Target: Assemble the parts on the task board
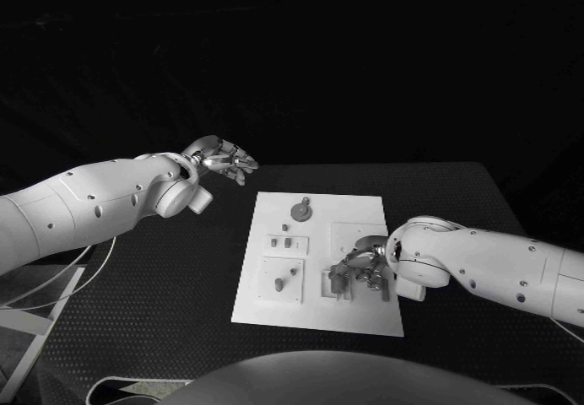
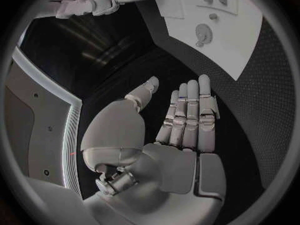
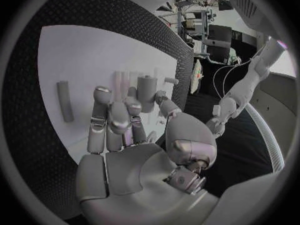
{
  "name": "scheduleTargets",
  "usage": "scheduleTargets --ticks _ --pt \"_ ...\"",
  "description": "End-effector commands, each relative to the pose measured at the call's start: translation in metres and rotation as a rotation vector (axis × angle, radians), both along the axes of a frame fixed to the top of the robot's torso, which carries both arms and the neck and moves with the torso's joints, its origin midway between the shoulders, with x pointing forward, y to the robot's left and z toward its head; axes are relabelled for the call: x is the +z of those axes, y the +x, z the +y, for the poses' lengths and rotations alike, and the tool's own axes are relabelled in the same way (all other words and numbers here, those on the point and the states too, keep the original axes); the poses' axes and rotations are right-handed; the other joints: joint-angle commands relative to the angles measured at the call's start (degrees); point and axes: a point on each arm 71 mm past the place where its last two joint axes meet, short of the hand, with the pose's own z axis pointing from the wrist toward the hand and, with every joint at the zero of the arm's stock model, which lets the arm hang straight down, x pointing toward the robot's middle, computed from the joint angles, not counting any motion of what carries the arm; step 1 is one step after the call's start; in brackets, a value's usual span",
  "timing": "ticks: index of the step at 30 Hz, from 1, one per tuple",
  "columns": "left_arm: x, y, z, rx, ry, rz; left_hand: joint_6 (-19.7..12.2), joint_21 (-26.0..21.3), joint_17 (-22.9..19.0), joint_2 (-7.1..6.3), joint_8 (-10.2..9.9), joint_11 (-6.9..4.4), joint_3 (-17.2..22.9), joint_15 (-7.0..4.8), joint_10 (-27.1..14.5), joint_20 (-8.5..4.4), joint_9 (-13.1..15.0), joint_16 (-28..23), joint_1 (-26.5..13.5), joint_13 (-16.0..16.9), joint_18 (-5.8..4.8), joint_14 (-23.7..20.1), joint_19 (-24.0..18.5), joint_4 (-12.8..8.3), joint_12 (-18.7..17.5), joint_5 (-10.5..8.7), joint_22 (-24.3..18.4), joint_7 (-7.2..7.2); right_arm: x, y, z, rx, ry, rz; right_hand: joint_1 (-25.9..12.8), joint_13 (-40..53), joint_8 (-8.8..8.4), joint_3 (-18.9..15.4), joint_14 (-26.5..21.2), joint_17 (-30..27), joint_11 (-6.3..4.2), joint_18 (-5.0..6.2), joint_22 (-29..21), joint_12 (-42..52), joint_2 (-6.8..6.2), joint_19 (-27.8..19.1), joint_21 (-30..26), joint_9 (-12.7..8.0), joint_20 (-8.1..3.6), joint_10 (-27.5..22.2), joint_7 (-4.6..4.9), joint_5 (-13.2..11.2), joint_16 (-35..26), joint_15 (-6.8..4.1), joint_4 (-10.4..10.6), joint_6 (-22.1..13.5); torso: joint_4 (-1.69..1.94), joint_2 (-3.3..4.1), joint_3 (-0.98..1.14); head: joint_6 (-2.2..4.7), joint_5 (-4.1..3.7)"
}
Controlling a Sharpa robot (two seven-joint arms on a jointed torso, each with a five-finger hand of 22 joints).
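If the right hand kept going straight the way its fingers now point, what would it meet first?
Probably the small upright grey cylindrical part standing on the white task board. The right silver hand has its fingertips close around it already. Whether they touch it is unclear.

This is a robotics lab or test room. A black table [image 1: 146, 287] with a dotted mat carries a white task board [image 1: 365, 211], lit against a dark backdrop. In the right wrist view, equipment stands [image 3: 187, 20], a dark monitor [image 3: 220, 35] and loose cables [image 3: 215, 80] crowd the bright room behind the table.
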Motion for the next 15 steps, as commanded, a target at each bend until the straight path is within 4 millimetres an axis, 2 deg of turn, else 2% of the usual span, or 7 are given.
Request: scheduleTargets --ticks 1,6,15 --pt "0.0004 -0.0001 -0.0022 -0.013 -0.010 0.003 -0.4 0.2 0.1 0.21 0.2 0.06 -0.1 0.05 -0.4 -0.09 -0.1 -0.2 -0.3 -0.1 0.97 0.5 0.5 0.4 0.3 0.23 -0.1 -0.16 -0.0042 -0.0021 0.0017 0.013 -0.007 0.009 -0.6 -0.1 -0.34 0.2 0.0 -0.1 -0.08 1.42 0.9 -0.3 -0.10 -0.3 -0.2 -0.1 -0.06 0.4 1.33 0.3 0.3 -0.27 0.1 1.6 0.01 0.01 -0.05 0.01 0.04" --pt "0.0002 -0.0002 -0.0027 -0.017 -0.011 0.006 -0.4 0.2 0.1 0.21 0.3 0.06 -0.1 0.05 -0.4 -0.09 -0.1 -0.3 -0.3 -0.1 0.97 0.5 0.5 0.4 0.3 0.23 -0.1 -0.16 -0.0062 -0.0033 0.0031 0.015 -0.007 0.013 -0.7 -0.1 -0.37 0.3 -0.1 -0.1 -0.08 1.42 0.9 -0.3 -0.09 -0.3 -0.2 -0.1 -0.07 0.3 1.33 0.3 0.3 -0.28 0.1 1.6 0.00 -0.01 0.03 0.01 0.17" --pt "0.0002 -0.0002 -0.0026 -0.017 -0.011 0.006 -0.4 0.2 0.2 0.22 0.3 0.06 -0.1 0.05 -0.5 -0.09 -0.1 -0.3 -0.3 -0.1 0.97 0.5 0.4 0.4 0.3 0.23 -0.1 -0.16 -0.0080 -0.0040 0.0046 0.018 -0.008 0.016 -0.9 -0.1 -0.46 0.4 -0.1 -0.1 -0.08 1.42 0.9 -0.3 -0.24 -0.3 -0.2 -0.1 -0.09 0.3 1.34 0.3 0.3 -0.28 0.1 1.6 -0.02 -0.01 -0.03 0.01 0.22"
